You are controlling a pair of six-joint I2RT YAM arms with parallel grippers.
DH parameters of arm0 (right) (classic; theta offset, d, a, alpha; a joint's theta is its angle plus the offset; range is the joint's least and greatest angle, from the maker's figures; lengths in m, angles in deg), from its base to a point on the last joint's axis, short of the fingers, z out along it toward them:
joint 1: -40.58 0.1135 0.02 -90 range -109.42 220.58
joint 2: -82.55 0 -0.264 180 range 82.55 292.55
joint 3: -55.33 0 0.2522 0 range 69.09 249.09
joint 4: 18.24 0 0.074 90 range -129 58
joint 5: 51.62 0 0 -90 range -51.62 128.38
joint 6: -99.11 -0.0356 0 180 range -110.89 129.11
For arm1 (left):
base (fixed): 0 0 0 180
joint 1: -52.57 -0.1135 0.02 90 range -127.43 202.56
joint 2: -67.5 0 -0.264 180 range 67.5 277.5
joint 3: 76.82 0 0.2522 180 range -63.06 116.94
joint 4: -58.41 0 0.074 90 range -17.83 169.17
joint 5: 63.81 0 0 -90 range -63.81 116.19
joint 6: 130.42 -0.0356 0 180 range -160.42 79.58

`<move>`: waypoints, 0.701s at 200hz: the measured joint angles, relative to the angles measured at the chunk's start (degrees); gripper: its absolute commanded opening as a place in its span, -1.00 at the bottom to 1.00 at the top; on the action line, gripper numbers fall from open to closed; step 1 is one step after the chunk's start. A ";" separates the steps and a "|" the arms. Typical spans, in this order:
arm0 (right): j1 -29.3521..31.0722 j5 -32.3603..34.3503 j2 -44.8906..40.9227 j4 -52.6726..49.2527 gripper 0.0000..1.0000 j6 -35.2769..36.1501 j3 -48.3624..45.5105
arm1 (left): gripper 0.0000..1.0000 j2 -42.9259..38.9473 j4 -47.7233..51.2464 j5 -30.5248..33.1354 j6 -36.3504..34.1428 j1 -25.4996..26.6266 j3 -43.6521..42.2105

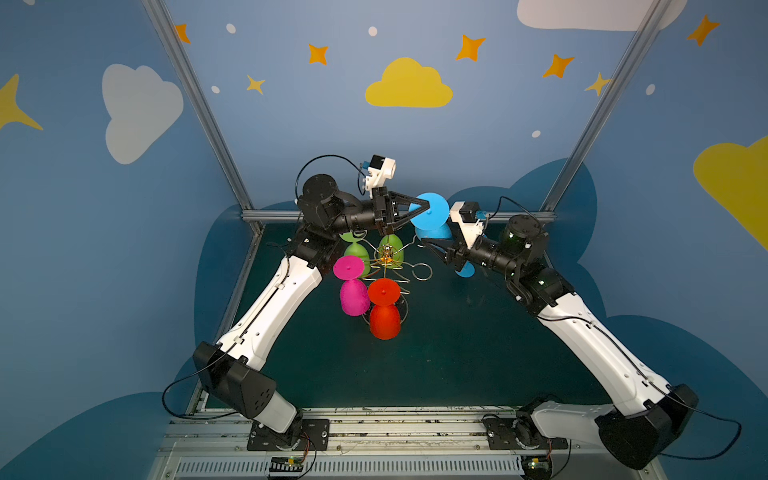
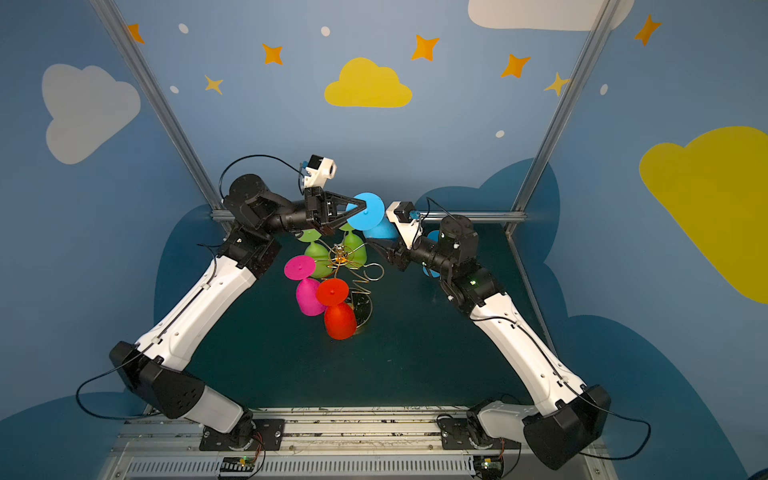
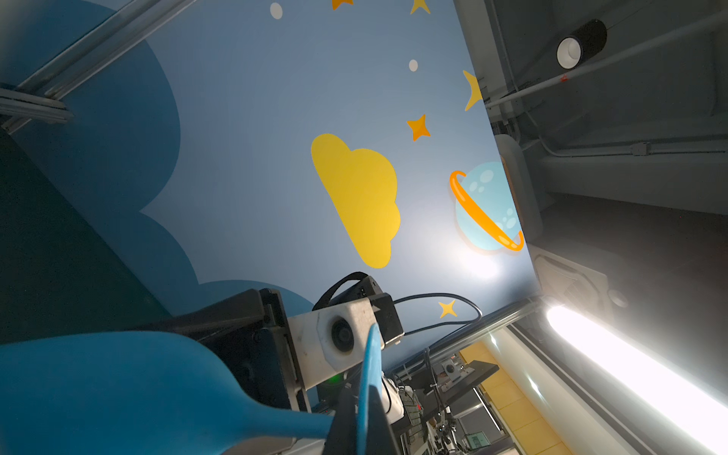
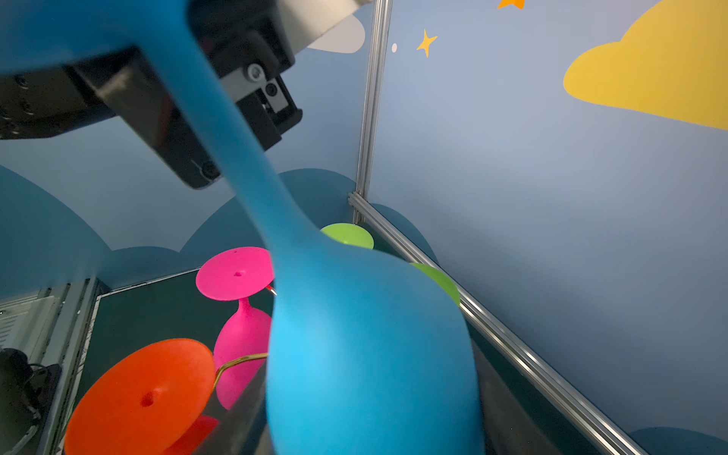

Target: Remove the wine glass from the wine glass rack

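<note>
Now the left gripper has its jaws pinched narrow on the foot of the blue wine glass. It holds the glass upside down, high beside the wine glass rack and apart from its looped arms. The right gripper sits at the bowl, and I cannot tell whether its jaws grip.

- A yellow cloud decal sits on the blue back wall, with orange stars around it.
- An aluminium frame post stands at the corner.
- The tabletop is dark green.
- The left wrist view shows a ringed planet decal and a lit tube lamp.
</note>
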 measured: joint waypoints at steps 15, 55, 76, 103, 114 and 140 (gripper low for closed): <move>0.02 0.98 -0.79 -1.42 -0.18 -1.66 0.04 | 0.21 -0.02 0.09 -0.22 -1.01 -0.04 0.00; -0.09 5.99 -6.45 -9.90 -0.30 -6.25 0.22 | 0.49 -2.69 5.55 3.43 -12.96 -0.07 -1.57; -0.11 8.44 -9.38 -17.81 -0.33 -8.35 3.10 | 0.47 -7.45 9.09 9.90 -26.08 0.09 -5.62; -0.11 9.68 -10.40 -27.15 -0.35 -11.04 8.85 | 0.42 -11.89 9.29 19.19 -45.92 1.29 -9.42; -0.13 9.60 -10.32 -30.53 -0.38 -11.91 10.84 | 0.39 -12.96 7.63 22.25 -54.69 2.19 -11.50; -0.15 8.31 -9.18 -37.16 -0.44 -13.60 14.34 | 0.34 -12.44 3.56 26.97 -73.59 4.72 -14.91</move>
